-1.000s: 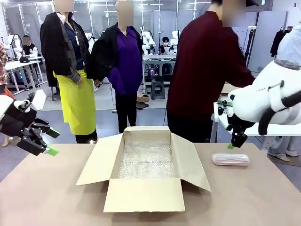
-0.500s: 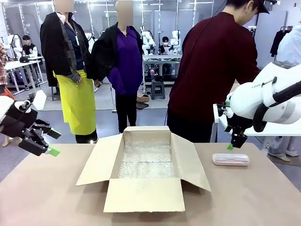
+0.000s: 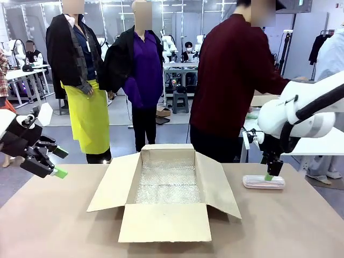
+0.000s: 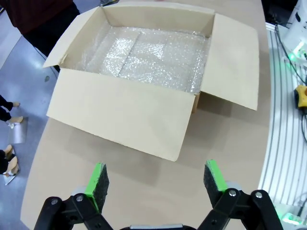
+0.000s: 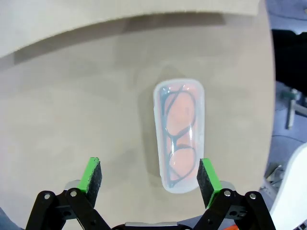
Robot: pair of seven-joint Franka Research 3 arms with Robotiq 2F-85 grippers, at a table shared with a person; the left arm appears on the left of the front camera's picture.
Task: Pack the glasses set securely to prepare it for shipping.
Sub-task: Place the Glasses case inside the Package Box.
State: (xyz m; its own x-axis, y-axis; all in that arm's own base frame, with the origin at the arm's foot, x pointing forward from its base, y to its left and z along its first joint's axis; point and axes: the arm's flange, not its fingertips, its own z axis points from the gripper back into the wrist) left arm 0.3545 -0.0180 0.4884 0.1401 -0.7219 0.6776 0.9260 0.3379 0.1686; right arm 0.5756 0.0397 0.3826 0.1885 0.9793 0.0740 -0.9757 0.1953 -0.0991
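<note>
**Item 1.** Open brown cardboard box [image 3: 164,223], flaps spread, at the middle of the tabletop [image 3: 54,226]. The floor is lined with clear bubble wrap [image 3: 169,185]. Nothing lies on the lining.

**Item 2.** Flat pink rounded-rectangle case with a clear lid [image 3: 263,182], a pair of glasses visible through it. It lies flat near the tabletop's far right corner, well apart from the box. Not yet packed.

**Item 3.** Right gripper [image 3: 270,174], pads spread wide and empty, poised just above the pink case. In the right wrist view the case sits off-centre, closer to one green pad [image 5: 207,178] than the other. Neither pad touches the lid.

**Item 4.** Left gripper [image 3: 60,162], released and empty, hovers off the tabletop's left edge, facing the box.

**Item 5.** Person in a dark red top [image 3: 231,80] beyond the far edge, turned towards a side table.

**Status.** Early: box opened and padded. Left to do: grasp the case, lay it on the lining, close the flaps.
</note>
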